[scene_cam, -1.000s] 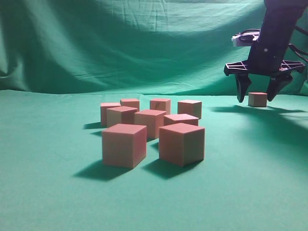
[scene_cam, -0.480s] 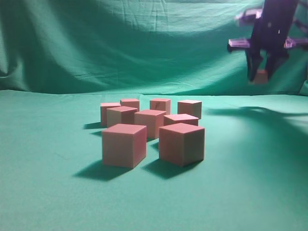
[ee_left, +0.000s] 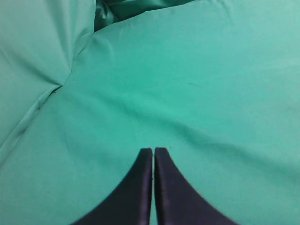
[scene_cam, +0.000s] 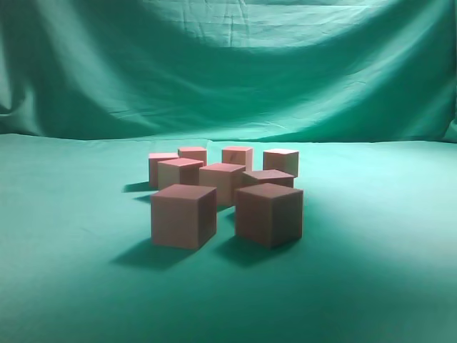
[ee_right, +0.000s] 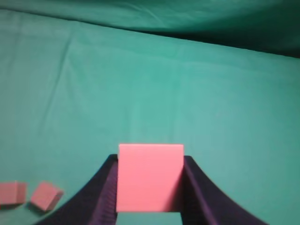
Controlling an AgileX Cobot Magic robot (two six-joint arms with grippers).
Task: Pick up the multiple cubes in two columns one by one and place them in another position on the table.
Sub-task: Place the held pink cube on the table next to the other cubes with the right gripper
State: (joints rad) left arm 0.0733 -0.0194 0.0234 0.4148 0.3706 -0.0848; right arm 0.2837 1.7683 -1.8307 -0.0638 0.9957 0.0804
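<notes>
Several pink-tan cubes stand in a cluster on the green table (scene_cam: pixel 371 236), the nearest two being a left cube (scene_cam: pixel 183 215) and a right cube (scene_cam: pixel 269 213). No gripper shows in the exterior view. In the right wrist view my right gripper (ee_right: pixel 150 161) is shut on one pink cube (ee_right: pixel 150 177), held high above the cloth. Two more cubes (ee_right: pixel 45 195) show at the lower left of that view. In the left wrist view my left gripper (ee_left: pixel 153 151) is shut and empty over bare cloth.
A draped green backdrop (scene_cam: pixel 228 64) hangs behind the table. Folds of cloth (ee_left: pixel 51 84) show at the upper left of the left wrist view.
My right gripper closed on the lone cube at the far right, lifted it, and rose out of the exterior view. The other cubes have not moved.
</notes>
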